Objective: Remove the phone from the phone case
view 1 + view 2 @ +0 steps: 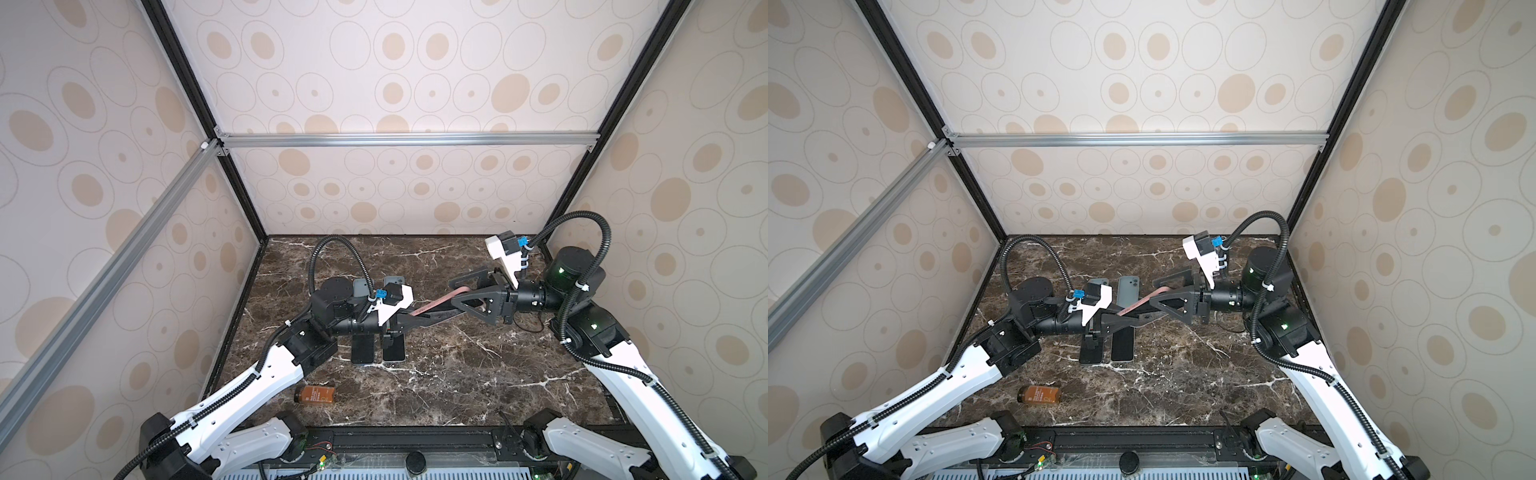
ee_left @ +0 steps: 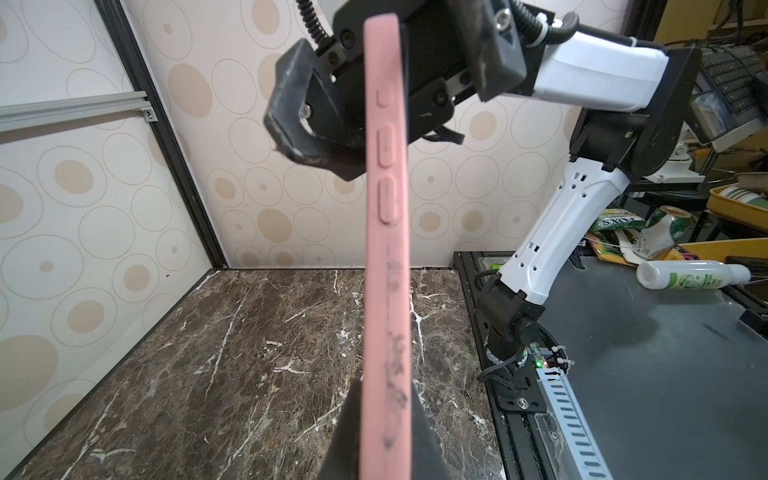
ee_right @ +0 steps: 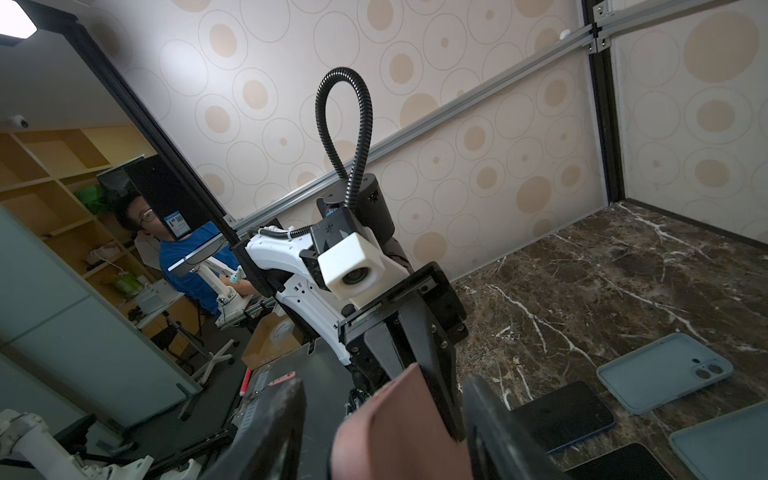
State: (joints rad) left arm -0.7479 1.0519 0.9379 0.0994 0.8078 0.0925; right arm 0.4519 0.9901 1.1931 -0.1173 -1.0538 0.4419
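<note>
A pink phone case hangs edge-up in the air over the table's middle, between both arms. My left gripper is shut on one end of it; the smudged pink side with its buttons runs straight away from that wrist camera. My right gripper stands open around the other end, its fingers apart from the pink back. The phone itself is hidden; I cannot tell whether it sits inside.
Under the left arm lie two dark phones and two grey-blue cases on the marble table. An amber bottle lies near the front left. Patterned walls close three sides.
</note>
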